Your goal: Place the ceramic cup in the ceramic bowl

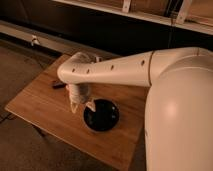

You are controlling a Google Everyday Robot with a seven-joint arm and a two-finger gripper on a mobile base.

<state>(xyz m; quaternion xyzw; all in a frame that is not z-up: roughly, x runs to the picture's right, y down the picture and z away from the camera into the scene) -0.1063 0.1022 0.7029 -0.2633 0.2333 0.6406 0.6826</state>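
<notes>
the ceramic bowl (107, 119), glossy and black, sits on a wooden table (42, 107), toward the table edge closest to the robot's white body (180, 120). the 1 arm (120, 70) reaches from that body across the table, passing behind the bowl, and bends down at its end. the gripper (81, 100) hangs there, just beside the bowl's left rim as the camera view shows it, above the table top. the gripper is partly open. a small pale shape at its lower end, over the bowl's left rim, looks like the ceramic cup (90, 104), though it blends with the gripper; whether it touches the bowl is unclear. a small black bar (59, 85) lies on the table farther left of the bowl, beyond the gripper, well apart from the bowl.
</notes>
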